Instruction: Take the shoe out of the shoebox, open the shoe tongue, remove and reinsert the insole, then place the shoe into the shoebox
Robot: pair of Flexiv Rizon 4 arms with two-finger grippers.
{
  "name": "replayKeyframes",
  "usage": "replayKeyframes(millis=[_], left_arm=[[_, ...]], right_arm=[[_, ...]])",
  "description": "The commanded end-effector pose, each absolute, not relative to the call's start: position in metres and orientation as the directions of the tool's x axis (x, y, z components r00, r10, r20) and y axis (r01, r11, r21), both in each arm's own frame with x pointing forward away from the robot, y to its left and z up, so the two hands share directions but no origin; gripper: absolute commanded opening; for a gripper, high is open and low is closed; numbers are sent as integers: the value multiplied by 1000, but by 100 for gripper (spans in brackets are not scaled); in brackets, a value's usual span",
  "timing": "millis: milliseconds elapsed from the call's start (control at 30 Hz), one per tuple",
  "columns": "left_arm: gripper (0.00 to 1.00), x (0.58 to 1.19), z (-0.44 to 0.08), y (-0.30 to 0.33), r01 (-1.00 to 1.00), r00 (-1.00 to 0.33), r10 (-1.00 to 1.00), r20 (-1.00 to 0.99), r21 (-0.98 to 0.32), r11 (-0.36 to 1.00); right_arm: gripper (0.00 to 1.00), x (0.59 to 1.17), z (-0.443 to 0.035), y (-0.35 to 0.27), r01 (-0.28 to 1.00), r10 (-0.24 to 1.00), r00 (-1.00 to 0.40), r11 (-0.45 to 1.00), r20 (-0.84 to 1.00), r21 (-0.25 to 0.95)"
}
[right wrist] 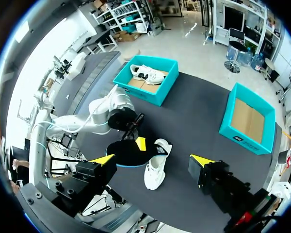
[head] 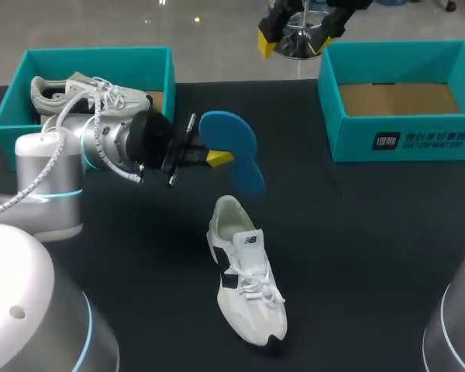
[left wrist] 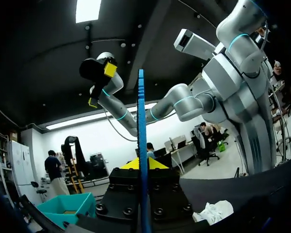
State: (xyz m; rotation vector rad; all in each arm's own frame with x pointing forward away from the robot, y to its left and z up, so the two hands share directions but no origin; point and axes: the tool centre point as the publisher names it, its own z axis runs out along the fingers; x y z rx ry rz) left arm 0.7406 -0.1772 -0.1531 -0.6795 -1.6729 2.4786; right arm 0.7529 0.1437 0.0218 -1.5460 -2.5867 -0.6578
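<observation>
My left gripper (head: 215, 157) is held above the table, shut on a blue insole (head: 231, 143) that stands on edge. In the left wrist view the insole (left wrist: 142, 145) rises edge-on between the yellow tips of that gripper (left wrist: 141, 167). A white shoe (head: 246, 273) with a dark side patch lies on the black table just below the insole, heel toward it. My right gripper (head: 296, 39) hangs open and empty high over the far edge. From the right wrist view its open gripper (right wrist: 153, 160) looks down on the shoe (right wrist: 155, 171) and the insole (right wrist: 127, 151).
A teal shoebox (head: 77, 58) at the far left holds a second pale shoe (head: 89, 94). An empty teal shoebox (head: 399, 128) with a brown floor stands at the far right. Black cloth covers the table (head: 356, 256).
</observation>
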Motion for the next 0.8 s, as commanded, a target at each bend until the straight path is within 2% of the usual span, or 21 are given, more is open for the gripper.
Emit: replayKeyframes(millis=[33, 133, 500, 633, 800], left_arm=[[0, 748, -160, -181, -75, -905, 392, -166, -844, -531], [0, 748, -154, -178, -142, -914, 394, -98, -832, -536], [0, 744, -132, -165, -20, -964, 249, -99, -900, -436], [0, 747, -128, -161, -41, -976, 213, -49, -917, -396], [0, 754, -120, -155, -334, -939, 218, 266, -859, -389]], right_arm=[[100, 754, 22, 145, 853, 829, -495, 408, 261, 325], [100, 754, 22, 145, 853, 829, -495, 408, 261, 325], [100, 754, 22, 145, 853, 829, -495, 408, 261, 325], [100, 754, 22, 145, 853, 829, -495, 408, 261, 325], [100, 754, 22, 145, 853, 829, -495, 408, 261, 325]])
